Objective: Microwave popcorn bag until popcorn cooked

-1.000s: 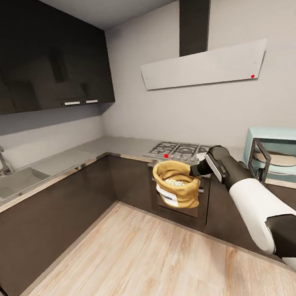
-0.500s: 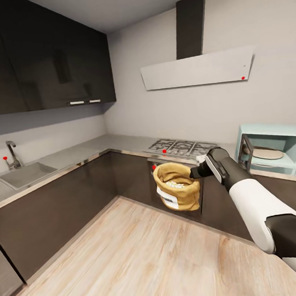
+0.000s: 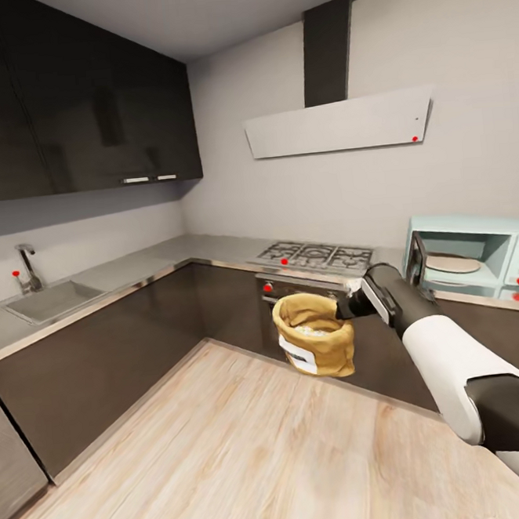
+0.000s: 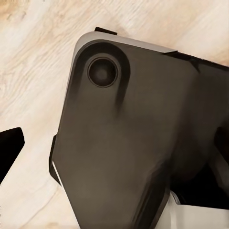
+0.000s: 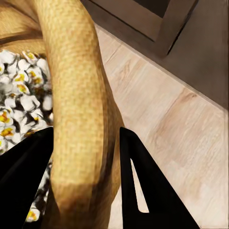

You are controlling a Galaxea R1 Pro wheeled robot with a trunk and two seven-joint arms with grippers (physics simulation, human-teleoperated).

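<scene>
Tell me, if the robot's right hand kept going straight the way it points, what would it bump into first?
Probably the wooden floor: past the sack pinched between its fingers, the wrist camera looks down onto the boards. Depth is unclear.

Popcorn bag up in the air, orange-brown cloth sack w/ rolled rim, white label facing front-left, roughly upright. It's held over the wood floor, in front of the dark oven, by the right hand, which pinches the rim: one finger inside, one outside. Popcorn inside, whitish bits w/ yellow spots, heaped. Microwave pale blue, on the countertop at far right, door swung open, round plate visible inside, white panel w/ knobs.
</scene>
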